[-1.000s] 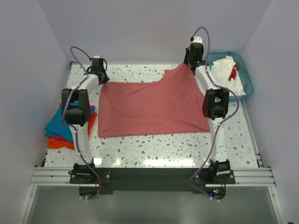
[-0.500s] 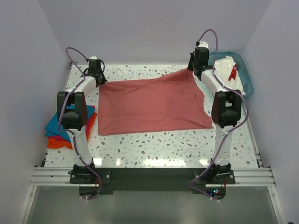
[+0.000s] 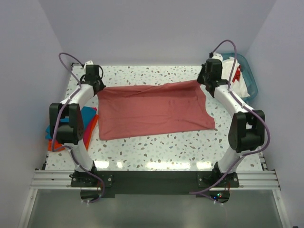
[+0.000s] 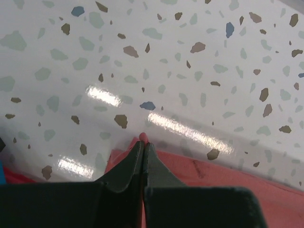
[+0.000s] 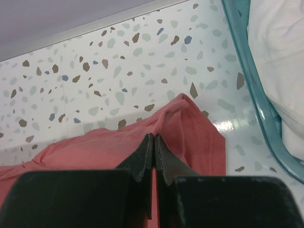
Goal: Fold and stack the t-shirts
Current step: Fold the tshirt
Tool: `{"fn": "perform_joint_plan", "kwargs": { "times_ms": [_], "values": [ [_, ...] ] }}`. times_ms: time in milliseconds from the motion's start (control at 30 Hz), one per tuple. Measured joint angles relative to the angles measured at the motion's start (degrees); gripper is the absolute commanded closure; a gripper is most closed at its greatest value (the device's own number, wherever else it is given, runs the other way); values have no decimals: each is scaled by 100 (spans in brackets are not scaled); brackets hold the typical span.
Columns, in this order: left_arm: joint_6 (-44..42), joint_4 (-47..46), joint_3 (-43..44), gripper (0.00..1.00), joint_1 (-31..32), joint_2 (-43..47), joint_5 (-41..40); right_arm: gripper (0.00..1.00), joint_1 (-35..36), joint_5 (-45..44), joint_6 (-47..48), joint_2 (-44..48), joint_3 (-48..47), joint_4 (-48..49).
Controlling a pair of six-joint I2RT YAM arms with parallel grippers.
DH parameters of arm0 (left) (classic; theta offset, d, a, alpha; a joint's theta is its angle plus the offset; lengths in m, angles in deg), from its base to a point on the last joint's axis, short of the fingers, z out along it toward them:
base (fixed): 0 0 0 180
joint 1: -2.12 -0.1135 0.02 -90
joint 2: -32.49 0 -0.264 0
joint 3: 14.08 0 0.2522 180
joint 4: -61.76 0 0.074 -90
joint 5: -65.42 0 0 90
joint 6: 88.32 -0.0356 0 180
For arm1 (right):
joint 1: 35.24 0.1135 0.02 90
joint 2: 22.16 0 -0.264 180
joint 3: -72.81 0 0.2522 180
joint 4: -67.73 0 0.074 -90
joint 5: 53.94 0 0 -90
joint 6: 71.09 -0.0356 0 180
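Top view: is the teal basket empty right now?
No, a white shirt with a red mark lies bunched inside the teal basket.

t-shirt (image 3: 154, 110) centre, basket (image 3: 255, 87) far right, stack (image 3: 88, 114) left

A large salmon-red shirt (image 3: 154, 110) lies spread across the worktop's middle, its two far corners pulled outward. A teal shirt (image 3: 88, 113) and an orange shirt (image 3: 56, 145) lie heaped at the left edge. A crumpled white shirt (image 3: 242, 83) sits at the far right corner.

Teal and orange shirts (image 3: 89, 113) mostly behind left arm (image 3: 66, 123); basket (image 5: 248, 71) partly behind right arm.
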Motion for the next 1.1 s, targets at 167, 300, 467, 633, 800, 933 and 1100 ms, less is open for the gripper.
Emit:
{"fn": "perform_joint_plan", "kwargs": {
  "times_ms": [167,300,467,633,800,933,1100],
  "values": [
    [199,31,-413,100,0,356,-55,100,0,-46,-140,798,713,-22],
    [389,114,-787,100,0,763,-63,100,0,-96,-212,1344,1353,-66],
    [632,129,-1287,100,-2,1305,-39,100,0,-101,-286,1799,1921,-177],
    [979,87,-2149,100,-4,1910,92,100,0,-105,-396,2184,2302,-280],
    [1436,0,-3314,97,-13,2549,234,100,0,-98,-608,2625,2870,-328],
    [1716,-120,-4157,53,-26,3014,367,78,-31,-37,-802,2830,3528,-313],
    [1967,-216,-4538,30,-44,3368,492,36,-72,114,-960,3001,4092,-459]
  ]
}}
